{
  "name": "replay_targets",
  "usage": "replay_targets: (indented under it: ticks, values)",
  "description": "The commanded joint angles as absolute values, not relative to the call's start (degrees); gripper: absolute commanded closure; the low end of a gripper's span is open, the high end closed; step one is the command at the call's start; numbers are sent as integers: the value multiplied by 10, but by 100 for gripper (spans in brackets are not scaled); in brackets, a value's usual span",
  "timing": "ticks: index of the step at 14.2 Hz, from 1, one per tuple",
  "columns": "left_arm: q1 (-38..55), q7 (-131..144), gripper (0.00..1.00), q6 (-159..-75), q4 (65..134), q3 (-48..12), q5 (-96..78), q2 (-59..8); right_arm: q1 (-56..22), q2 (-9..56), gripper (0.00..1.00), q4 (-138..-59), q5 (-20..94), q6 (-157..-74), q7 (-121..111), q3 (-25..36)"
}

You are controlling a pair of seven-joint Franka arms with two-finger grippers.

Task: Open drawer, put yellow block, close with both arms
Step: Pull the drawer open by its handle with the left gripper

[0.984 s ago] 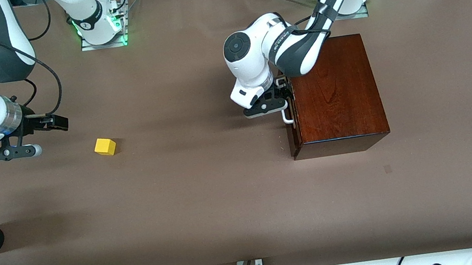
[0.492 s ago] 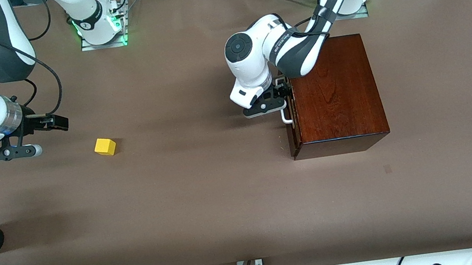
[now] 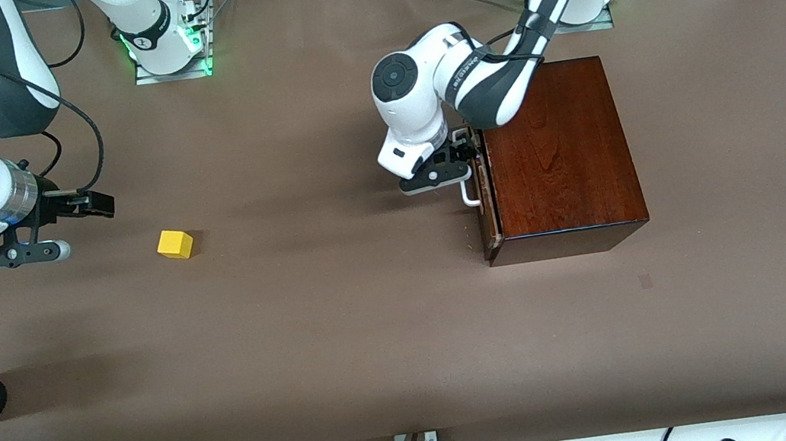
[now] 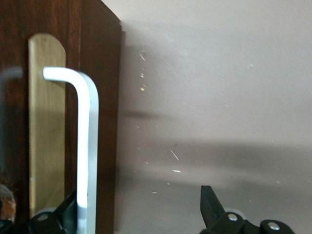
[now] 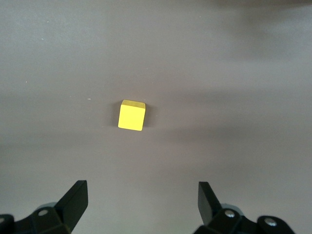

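Drawer (image 3: 485,192) is sliding just out of its box (image 3: 557,155), so opening is beginning. My left gripper (image 3: 460,165) is hooking the handle (image 3: 470,194), jaws wide. Yellow block (image 3: 175,244) is lying on the table (image 3: 375,315); my right gripper (image 3: 56,229) is waiting nearby, jaws wide.

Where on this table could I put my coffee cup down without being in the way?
Bare table runs wide between the yellow block and the wooden box, and nearer the camera. It is crowded at the drawer handle, where the left gripper hooks.
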State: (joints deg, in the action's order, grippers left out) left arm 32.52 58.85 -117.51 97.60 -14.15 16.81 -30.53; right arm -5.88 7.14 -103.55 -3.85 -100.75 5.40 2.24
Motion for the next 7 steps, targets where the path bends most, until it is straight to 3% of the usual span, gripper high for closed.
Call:
replay_targets:
  ticks: [1,7]
  values:
    - [380,617,0,-1184,939,-114,154,-328,-60,79,0,-1022,-31,-998,54,23]
    - [442,621,0,-1183,877,-70,113,-366,-60,78,0,-1022,-31,-998,53,23]
